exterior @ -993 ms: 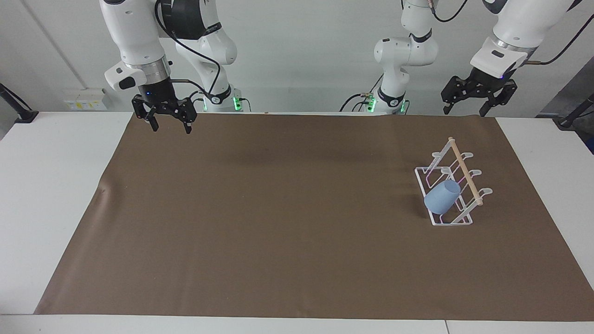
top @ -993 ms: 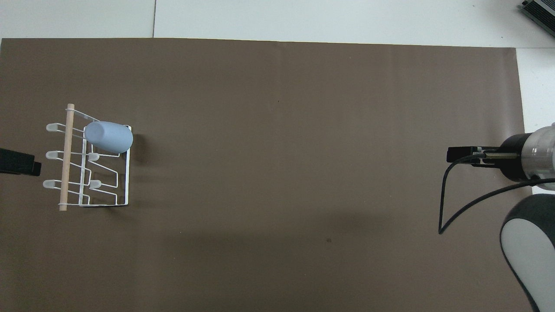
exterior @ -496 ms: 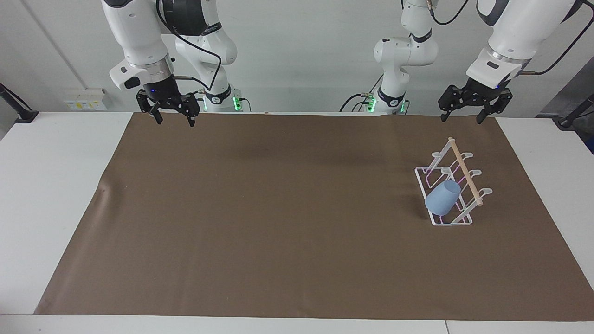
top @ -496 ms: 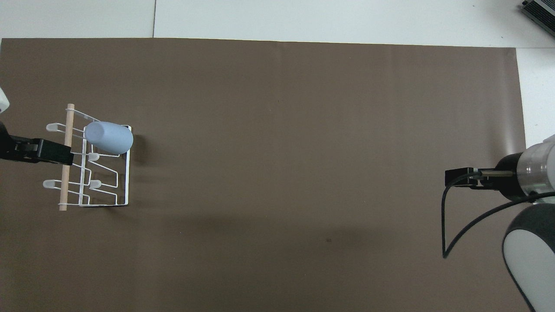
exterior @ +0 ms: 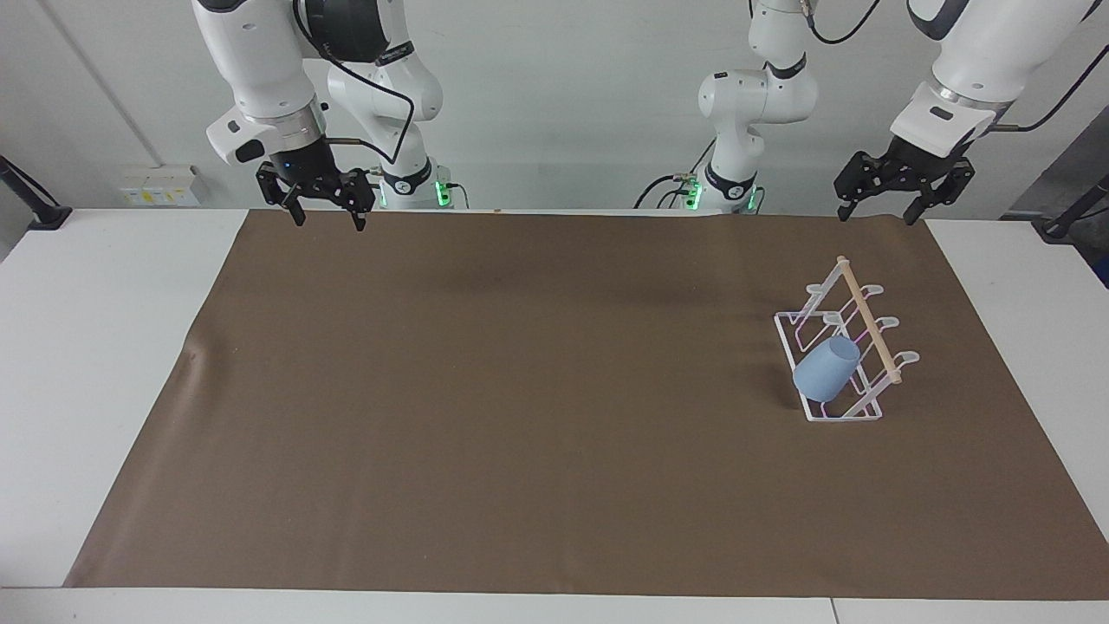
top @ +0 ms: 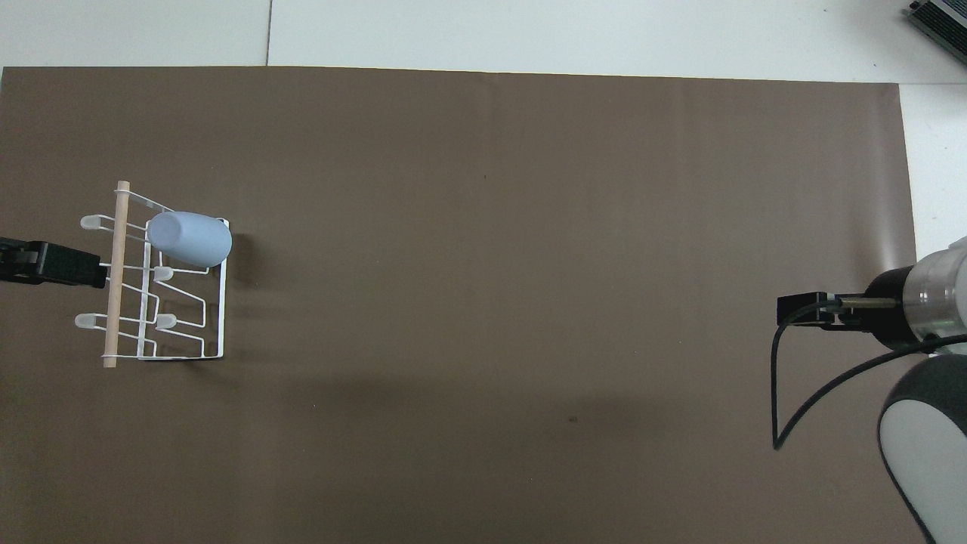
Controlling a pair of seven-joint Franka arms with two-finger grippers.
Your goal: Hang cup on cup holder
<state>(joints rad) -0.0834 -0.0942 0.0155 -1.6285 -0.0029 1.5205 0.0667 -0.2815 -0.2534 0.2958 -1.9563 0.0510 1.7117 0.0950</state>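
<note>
White table (exterior: 104, 364) w/ brown mat (exterior: 520, 390), pale grey wall (exterior: 554, 104).

Both arms raised, both grippers empty and spread.

The left arm comes down from high and bends at the wrist, so the left gripper (exterior: 901, 201) hangs in the air, pointing straight down, with its two fingers apart and nothing between them. The right arm stands more upright, its wrist pointing straight down; the right gripper (exterior: 324, 212) also hangs with fingers apart and holds nothing. A black cable loops along the right forearm.
</note>
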